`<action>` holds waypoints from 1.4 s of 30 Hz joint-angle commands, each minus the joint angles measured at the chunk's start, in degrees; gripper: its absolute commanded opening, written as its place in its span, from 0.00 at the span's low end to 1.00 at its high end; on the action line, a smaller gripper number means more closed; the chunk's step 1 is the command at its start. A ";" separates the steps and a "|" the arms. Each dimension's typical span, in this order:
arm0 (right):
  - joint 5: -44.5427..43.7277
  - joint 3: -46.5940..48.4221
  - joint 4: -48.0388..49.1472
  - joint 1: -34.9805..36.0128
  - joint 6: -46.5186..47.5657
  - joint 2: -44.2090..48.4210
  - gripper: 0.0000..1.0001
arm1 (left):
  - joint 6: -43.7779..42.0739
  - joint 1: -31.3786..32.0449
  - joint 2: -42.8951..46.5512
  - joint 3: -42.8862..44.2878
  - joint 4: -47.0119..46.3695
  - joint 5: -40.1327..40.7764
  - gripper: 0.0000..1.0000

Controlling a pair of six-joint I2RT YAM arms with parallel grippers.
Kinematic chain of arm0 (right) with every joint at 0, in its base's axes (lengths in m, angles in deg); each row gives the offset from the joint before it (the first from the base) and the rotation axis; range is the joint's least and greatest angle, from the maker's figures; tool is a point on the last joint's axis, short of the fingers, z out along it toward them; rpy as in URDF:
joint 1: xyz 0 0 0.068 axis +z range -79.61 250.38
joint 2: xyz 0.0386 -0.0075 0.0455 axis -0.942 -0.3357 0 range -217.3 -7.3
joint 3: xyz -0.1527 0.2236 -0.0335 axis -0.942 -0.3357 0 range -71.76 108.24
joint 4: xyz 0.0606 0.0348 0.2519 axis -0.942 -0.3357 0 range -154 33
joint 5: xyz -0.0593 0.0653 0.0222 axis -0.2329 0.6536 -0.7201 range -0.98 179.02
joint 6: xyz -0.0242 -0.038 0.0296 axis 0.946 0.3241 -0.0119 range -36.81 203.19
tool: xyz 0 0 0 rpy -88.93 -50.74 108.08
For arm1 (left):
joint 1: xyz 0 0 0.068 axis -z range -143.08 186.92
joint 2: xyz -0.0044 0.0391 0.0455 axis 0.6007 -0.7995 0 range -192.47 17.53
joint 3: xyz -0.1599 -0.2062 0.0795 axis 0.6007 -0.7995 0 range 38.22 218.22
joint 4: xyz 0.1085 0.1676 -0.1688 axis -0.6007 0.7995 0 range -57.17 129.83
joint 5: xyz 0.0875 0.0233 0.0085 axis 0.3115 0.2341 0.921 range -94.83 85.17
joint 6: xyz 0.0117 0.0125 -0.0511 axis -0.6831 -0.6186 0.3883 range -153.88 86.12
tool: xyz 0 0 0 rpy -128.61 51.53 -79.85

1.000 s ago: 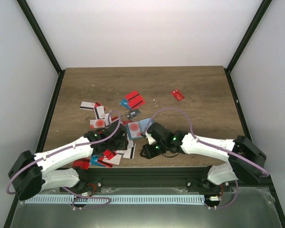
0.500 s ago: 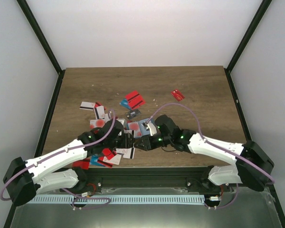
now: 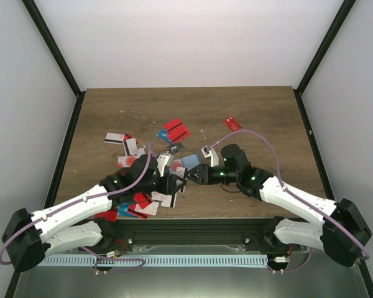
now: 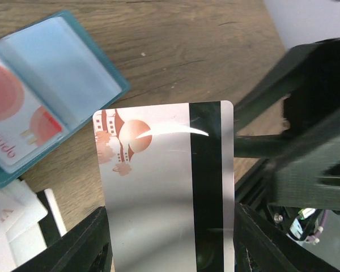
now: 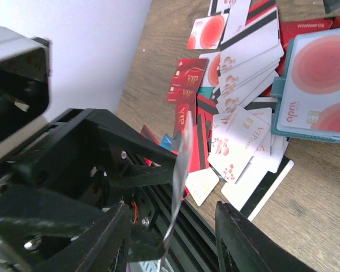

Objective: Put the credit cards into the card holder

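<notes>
- left gripper (image 4: 170, 246) clamped on a black-striped white card (image 4: 158, 187).
- right gripper (image 5: 173, 241), jaws apart on either side of that card's edge.
- card holder (image 4: 73, 73) lies open on the table (image 4: 204, 51) just beyond.
- loose credit cards (image 5: 243, 79) heaped beside it.

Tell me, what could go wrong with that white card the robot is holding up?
The left gripper pinches the white card only by its edges, so it might slip or bend. The right gripper stands open close around that card; a bump could knock it loose. The card holder lies beside loose cards, so the card might miss the empty pocket.
</notes>
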 commanded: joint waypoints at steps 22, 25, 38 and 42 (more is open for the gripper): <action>4.81 3.58 1.02 -2.86 -1.16 -5.12 0.01 | -7.00 0.22 -1.86 3.63 -0.10 1.81 0.67; 7.84 2.96 2.03 -4.97 -0.30 -4.63 0.01 | -6.92 0.14 0.11 4.73 3.49 6.79 0.80; 31.53 1.63 13.04 -12.79 4.34 -0.55 0.01 | -5.10 -1.51 12.22 -0.39 -11.14 -11.67 0.67; 34.00 1.87 14.95 -12.86 5.50 1.61 0.01 | -5.34 -2.05 12.58 0.13 -12.41 -14.34 0.60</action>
